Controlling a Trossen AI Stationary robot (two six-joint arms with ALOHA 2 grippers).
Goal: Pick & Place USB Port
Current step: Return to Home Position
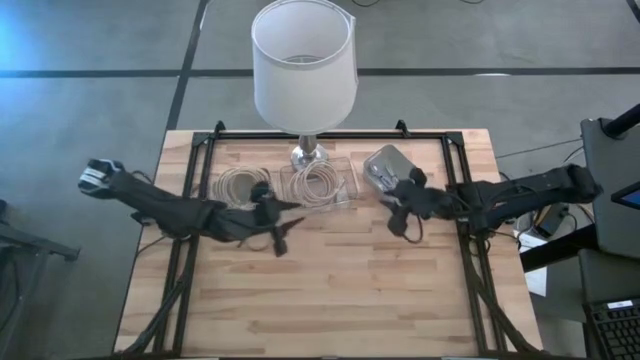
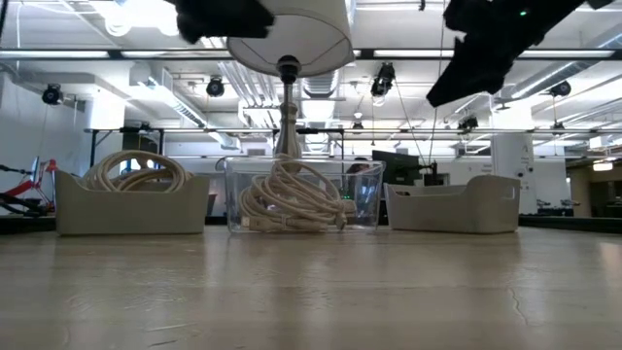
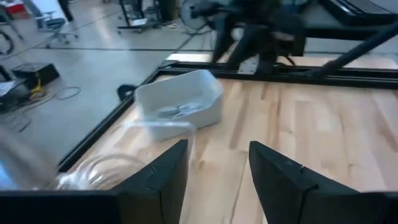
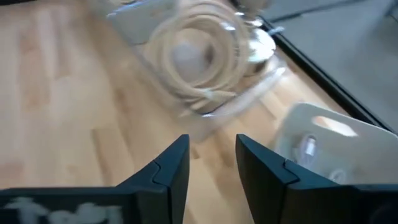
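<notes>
Now, with left gripper (image 3: 214,157) and right gripper (image 4: 211,153) both spread and empty, I flag one risk: a low right wrist swing clipping the right gray bin (image 3: 211,106) nearby.

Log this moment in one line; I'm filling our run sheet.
left gripper: open, empty, above table near clear bin | right gripper: open, empty, beside right gray bin | cables: coiled in left bin and clear bin
</notes>
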